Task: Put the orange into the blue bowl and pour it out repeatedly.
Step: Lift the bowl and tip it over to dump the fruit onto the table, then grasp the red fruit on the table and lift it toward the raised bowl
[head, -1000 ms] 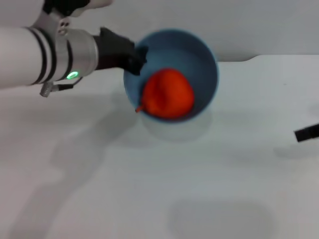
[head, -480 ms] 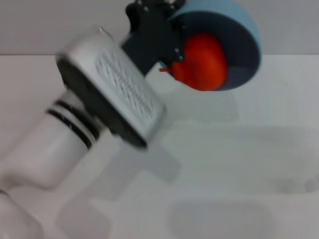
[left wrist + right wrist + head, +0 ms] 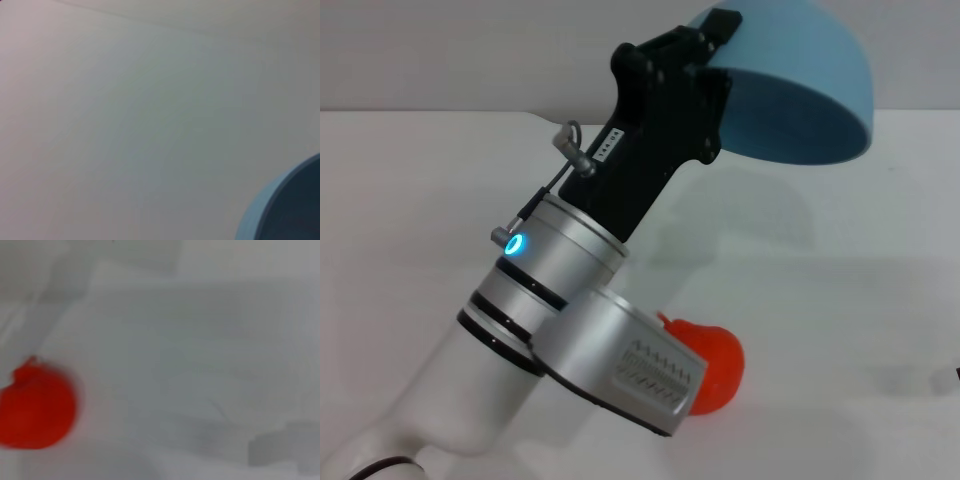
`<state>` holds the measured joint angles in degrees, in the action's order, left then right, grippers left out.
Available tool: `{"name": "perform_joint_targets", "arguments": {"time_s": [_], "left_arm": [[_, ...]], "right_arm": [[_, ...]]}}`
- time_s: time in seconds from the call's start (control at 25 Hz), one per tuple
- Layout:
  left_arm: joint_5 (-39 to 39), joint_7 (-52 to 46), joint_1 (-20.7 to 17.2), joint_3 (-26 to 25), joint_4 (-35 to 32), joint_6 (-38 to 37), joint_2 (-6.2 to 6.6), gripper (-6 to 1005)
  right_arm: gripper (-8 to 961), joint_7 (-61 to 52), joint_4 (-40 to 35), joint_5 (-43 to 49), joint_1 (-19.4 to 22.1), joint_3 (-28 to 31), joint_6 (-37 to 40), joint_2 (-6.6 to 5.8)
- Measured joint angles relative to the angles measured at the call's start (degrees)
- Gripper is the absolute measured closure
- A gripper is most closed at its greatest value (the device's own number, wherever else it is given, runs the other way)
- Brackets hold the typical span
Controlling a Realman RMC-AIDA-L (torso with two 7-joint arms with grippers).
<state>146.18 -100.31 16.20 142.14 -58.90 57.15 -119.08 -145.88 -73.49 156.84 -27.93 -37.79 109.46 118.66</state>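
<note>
One arm is doing the work: the left gripper (image 3: pixel 705 45) is raised high over the far middle of the white bench (image 3: pixel 840 330), fingers (image 3: pixel 720 25) clamped on the rim of the blue bowl (image 3: pixel 790 90). Bowl is lifted clear of the bench and tipped right over, mouth facing down and toward the near edge, dark inside showing, nothing in it. Its shadow falls on the bench just below, toward the far edge.

Orange (image 3: pixel 712 362) is out of the bowl, lying on the bench toward the near edge, roughly mid-width, well apart from the bowl. Part of it is hidden behind the silver wrist housing of the left arm (image 3: pixel 620 370) in the head view. Right wrist view shows the orange (image 3: pixel 36 410) resting on bare bench, stem nub up, nothing touching it.

Left wrist view catches only a curved slice of the bowl rim (image 3: pixel 272 207) at one corner, rest is plain wall.

Right gripper: not seen in any view, so can't tell whether its fingers are open or closed; its camera looks down at the bench and the orange.
</note>
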Motion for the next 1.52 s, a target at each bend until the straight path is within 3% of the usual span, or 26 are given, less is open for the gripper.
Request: {"name": "perform_joint_targets", "arguments": {"time_s": [0.2, 0.36, 0.4, 0.44, 0.48, 0.6, 0.72, 0.88, 0.92, 1.0, 1.16, 1.24, 1.36, 1.52], "left_arm": [[-4.93, 0.84, 0.02, 0.47, -2.41, -1.34, 0.06, 1000], [-17.50, 0.96, -1.73, -4.04, -12.93, -14.37, 0.77, 1000], [-20.79, 1.05, -2.46, -8.12, -16.43, -21.68, 0.73, 1000], [-26.41, 0.85, -3.35, -15.35, -20.91, -35.86, 0.63, 1000], [-26.41, 0.85, -3.35, -15.35, -20.91, -35.86, 0.63, 1000], [-35.95, -2.49, -3.22, -29.94, -25.16, -62.66, 0.83, 1001], [-38.98, -12.28, 0.31, -46.20, -24.39, -88.51, 1.09, 1001], [-38.14, -25.54, 8.03, -70.23, -17.82, -120.94, 1.62, 1000], [-38.14, -25.54, 8.03, -70.23, -17.82, -120.94, 1.62, 1000], [-35.10, -29.76, 10.37, -77.43, -16.23, -131.19, 2.64, 1000], [-25.38, -38.70, 11.80, -81.82, -16.84, -142.04, 4.48, 1000], [-21.22, -41.83, 11.85, -82.13, -17.60, -145.17, 4.81, 1001], [-15.36, -44.06, 12.18, -82.27, -18.35, -149.57, 4.67, 1001], [-8.17, -45.83, 12.99, -82.33, -19.91, -152.56, 3.13, 1001]], "right_arm": [[461, 0.36, 0.04, -0.34, 0.05, -0.04, -0.43, 0.06], [469, 1.14, 0.48, -0.66, -0.66, -0.58, -1.17, 0.08], [472, 1.33, 0.56, -0.97, -0.94, -0.95, -1.34, 0.08], [474, 1.41, 0.60, -1.43, -1.18, -1.59, -1.62, 0.09], [476, 1.41, 0.62, -1.97, -1.33, -2.24, -1.88, 0.08], [482, 1.41, 0.67, -4.45, -1.54, -4.64, -2.65, 0.00], [488, 1.66, 0.67, -6.42, -1.90, -6.68, -3.12, -0.05], [497, 4.51, 0.67, -10.40, -2.48, -8.97, -3.27, -0.01], [499, 5.66, 0.66, -11.95, -2.56, -9.49, -3.28, 0.02], [503, 7.98, 0.65, -14.67, -2.74, -10.29, -3.39, 0.02], [512, 13.88, 0.26, -18.99, -2.84, -13.52, -4.55, 0.05], [516, 15.68, 0.02, -20.01, -2.86, -16.32, -5.94, 0.12], [522, 16.36, -0.35, -20.38, -3.05, -22.51, -9.87, 0.16], [531, 16.96, -0.91, -20.58, -3.64, -30.97, -15.79, 0.22]]}}
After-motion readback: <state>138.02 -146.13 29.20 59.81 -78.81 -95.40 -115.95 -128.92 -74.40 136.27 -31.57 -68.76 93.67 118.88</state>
